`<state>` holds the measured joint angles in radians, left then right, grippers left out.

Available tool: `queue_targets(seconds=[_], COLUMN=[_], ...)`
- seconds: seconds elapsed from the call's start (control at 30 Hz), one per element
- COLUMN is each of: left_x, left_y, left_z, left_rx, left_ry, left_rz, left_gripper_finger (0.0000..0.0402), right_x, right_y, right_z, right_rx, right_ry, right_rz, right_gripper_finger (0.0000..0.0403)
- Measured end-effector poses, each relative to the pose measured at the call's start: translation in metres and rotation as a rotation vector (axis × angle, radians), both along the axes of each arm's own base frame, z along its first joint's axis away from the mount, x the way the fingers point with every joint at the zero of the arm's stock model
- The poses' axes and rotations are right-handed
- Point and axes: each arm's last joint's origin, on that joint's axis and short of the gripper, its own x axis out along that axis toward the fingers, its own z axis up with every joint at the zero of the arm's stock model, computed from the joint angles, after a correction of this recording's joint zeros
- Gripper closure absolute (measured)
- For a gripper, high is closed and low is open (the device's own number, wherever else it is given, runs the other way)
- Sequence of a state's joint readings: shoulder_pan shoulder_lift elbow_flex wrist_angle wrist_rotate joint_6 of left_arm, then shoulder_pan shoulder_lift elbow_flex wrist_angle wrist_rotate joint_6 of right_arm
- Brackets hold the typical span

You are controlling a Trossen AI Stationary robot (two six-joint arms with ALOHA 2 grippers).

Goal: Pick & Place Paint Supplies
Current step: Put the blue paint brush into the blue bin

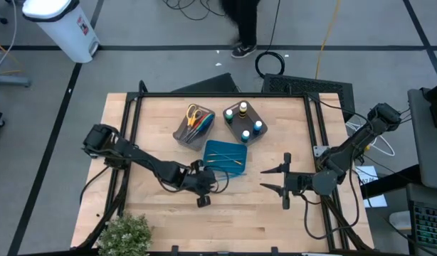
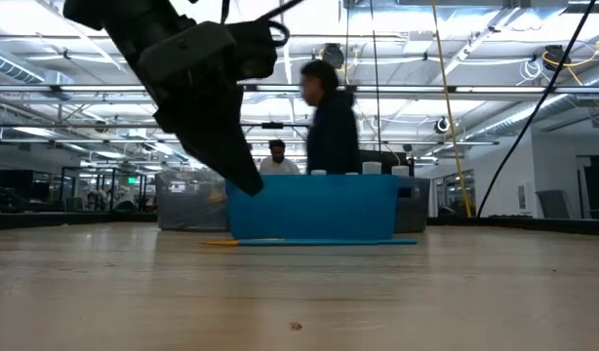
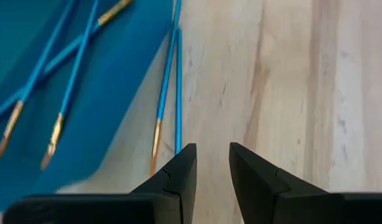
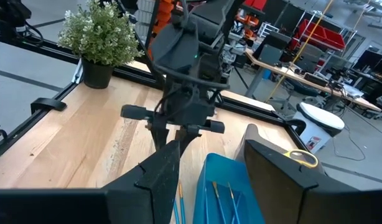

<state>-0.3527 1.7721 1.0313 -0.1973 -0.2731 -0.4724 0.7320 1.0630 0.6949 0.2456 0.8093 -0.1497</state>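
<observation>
Your left tool [image 3: 211, 168] is hovering, narrowly parted and gripping nothing, over two brushes [image 3: 169, 81] lying on the bench [image 1: 161, 220] just beside the teal tray [image 1: 225, 156].

More brushes [image 3: 54, 68] are lying inside that tray, scissors [image 1: 195, 114] are standing in one grey-brown bin [image 1: 184, 135], and paint bottles [image 1: 243, 121] are sitting in the other bin [image 1: 236, 129] beside it. Your right tool [image 1: 274, 179] is waiting with its fingers apart and nothing between them, over bare wood well right of the tray. A potted plant [image 1: 124, 236] is standing at the bench's near left corner. Beyond the far edge, you are seeing a person [image 2: 329, 122] walking past and a white drum [image 1: 62, 25] on the grey floor.
</observation>
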Motion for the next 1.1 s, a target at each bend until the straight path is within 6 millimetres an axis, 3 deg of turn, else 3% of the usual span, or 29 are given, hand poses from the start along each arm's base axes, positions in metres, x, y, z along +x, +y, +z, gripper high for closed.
queue_targets(seconds=[0.23,0.43,0.63,0.83,1.1], left_x=[-0.006,-0.008,-0.004,0.001,0.000], left_y=[0.002,0.003,0.003,0.007,0.006], left_z=[-0.008,-0.014,-0.036,-0.048,-0.048], left_rx=[-0.009,0.002,0.030,0.017,-0.018], left_ry=[0.079,0.123,0.188,0.225,0.234], left_rz=[0.057,0.103,0.042,0.001,-0.023], left_gripper_finger=[0.0284,0.0217,0.0173,0.0176,0.0219], right_x=[0.000,0.000,0.000,0.000,0.000], right_y=[0.000,0.000,0.000,0.000,0.000], right_z=[-0.001,-0.001,-0.001,-0.001,-0.001], right_rx=[-0.006,-0.005,-0.005,-0.006,-0.005], right_ry=[0.011,0.010,0.010,0.010,0.010], right_rz=[0.001,0.000,0.001,0.001,0.001], right_gripper_finger=[0.0232,0.0232,0.0232,0.0232,0.0232])
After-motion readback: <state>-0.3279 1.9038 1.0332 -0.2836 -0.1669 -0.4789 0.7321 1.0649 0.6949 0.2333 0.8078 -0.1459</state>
